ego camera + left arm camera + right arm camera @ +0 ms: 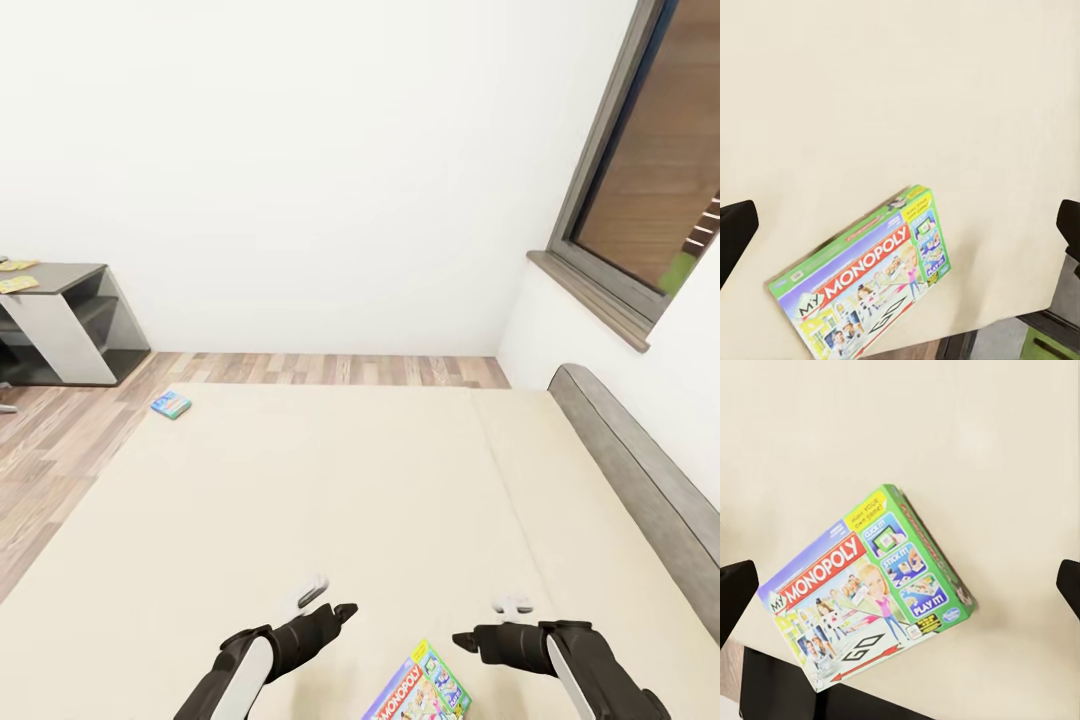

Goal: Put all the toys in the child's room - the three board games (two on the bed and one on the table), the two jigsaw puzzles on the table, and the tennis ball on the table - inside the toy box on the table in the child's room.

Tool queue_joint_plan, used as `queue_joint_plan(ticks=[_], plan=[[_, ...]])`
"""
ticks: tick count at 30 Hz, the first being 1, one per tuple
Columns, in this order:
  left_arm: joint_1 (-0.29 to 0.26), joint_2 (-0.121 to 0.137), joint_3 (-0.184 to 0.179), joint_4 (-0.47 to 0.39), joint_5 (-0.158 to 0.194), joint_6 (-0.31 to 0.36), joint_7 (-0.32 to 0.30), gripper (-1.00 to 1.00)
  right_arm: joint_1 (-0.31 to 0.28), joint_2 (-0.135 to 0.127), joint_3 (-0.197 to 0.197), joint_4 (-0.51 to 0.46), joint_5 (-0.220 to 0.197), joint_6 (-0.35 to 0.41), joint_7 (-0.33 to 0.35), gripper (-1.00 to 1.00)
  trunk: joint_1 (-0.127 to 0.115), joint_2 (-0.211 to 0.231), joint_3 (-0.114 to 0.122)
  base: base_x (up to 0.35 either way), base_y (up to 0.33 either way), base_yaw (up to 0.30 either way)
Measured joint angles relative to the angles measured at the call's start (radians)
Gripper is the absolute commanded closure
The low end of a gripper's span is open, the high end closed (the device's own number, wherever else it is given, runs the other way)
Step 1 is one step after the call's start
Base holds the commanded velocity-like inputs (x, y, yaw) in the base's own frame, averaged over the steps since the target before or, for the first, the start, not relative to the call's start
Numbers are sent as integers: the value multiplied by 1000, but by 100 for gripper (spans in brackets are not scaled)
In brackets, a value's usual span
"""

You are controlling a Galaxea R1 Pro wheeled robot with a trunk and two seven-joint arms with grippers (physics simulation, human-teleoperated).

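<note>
1. Bed (330,500): a plain beige mattress fills most of your head view, with a grey headboard (640,480) along its right side.
2. On the bed, near edge: the green-edged Monopoly box (420,688) lies flat, face up, askew to the mattress edge. Your left wrist view (862,274) and right wrist view (866,585) both show it close to that edge.
3. On the bed, far left corner: a small blue game box (171,404) lies flat, well apart from the Monopoly box.
4. Table (60,275): the dark-grey section stands at the far left; you can see flat yellowish items (15,283) on its top, too small to identify.
5. Wood-plank floor (50,450): runs along the bed's left and far sides.
</note>
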State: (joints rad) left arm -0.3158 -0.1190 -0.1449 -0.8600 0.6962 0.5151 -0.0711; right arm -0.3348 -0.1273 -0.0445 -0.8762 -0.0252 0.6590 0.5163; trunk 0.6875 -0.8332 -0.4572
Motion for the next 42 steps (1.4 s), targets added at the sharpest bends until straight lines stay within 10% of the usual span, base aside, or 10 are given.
queue_joint_plan(ticks=[42], plan=[[0, -1, 2, 0, 1, -4, 11, -100, -1, 0, -3, -5, 0, 3, 0, -100, -50, 91, 38, 0, 0, 0]])
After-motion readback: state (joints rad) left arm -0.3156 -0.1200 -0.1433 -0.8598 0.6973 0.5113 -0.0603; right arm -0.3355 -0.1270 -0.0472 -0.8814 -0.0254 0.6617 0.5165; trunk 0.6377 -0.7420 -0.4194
